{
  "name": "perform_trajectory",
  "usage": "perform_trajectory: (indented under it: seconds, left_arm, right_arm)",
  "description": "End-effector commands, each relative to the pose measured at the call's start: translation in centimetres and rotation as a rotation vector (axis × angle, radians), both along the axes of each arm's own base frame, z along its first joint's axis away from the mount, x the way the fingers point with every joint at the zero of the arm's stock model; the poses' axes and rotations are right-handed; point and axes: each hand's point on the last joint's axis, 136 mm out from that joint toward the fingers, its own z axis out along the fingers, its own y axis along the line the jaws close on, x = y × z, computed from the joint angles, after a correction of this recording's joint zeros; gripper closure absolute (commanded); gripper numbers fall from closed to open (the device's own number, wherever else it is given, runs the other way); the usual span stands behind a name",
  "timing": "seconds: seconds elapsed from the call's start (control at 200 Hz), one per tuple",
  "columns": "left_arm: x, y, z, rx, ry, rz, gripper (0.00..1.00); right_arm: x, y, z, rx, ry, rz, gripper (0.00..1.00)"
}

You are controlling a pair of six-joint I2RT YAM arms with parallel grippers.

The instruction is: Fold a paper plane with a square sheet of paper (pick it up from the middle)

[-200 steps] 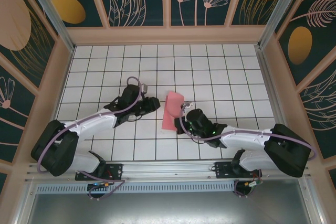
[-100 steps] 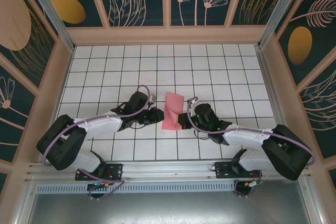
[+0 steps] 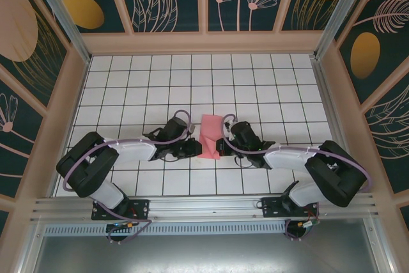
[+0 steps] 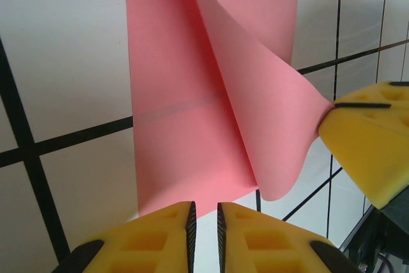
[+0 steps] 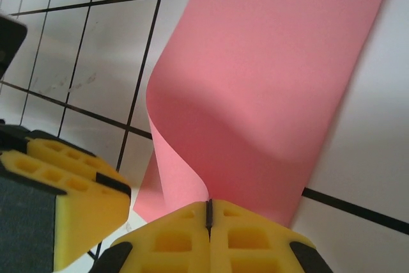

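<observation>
Curling pink paper (image 4: 179, 158), folded narrow, flap lifted

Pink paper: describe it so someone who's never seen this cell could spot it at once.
On the white gridded table, look near the front middle, where the left gripper and right gripper converge. The sheet of paper lies between them, one edge curled up and pinched by the right gripper. It is the only pink thing on the black-lined white tiles.
</observation>
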Motion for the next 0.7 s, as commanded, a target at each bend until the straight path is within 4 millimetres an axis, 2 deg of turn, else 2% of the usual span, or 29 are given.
perform_trajectory:
  seconds: [0.0, 0.365, 0.691]
  left_arm:
    - [0.3, -0.4, 0.1, 0.012, -0.023, -0.020, 0.81]
    - [0.1, -0.5, -0.8, 0.065, -0.003, -0.041, 0.83]
    - [-0.2, 1.9, -3.7, 0.236, 0.019, -0.040, 0.86]
  right_arm:
    - [0.9, -0.3, -0.2, -0.055, -0.004, -0.016, 0.95]
    - [1.3, 0.0, -0.2, -0.074, -0.005, -0.004, 0.94]
    - [1.6, 0.0, -0.2, -0.098, -0.012, 0.000, 0.94]
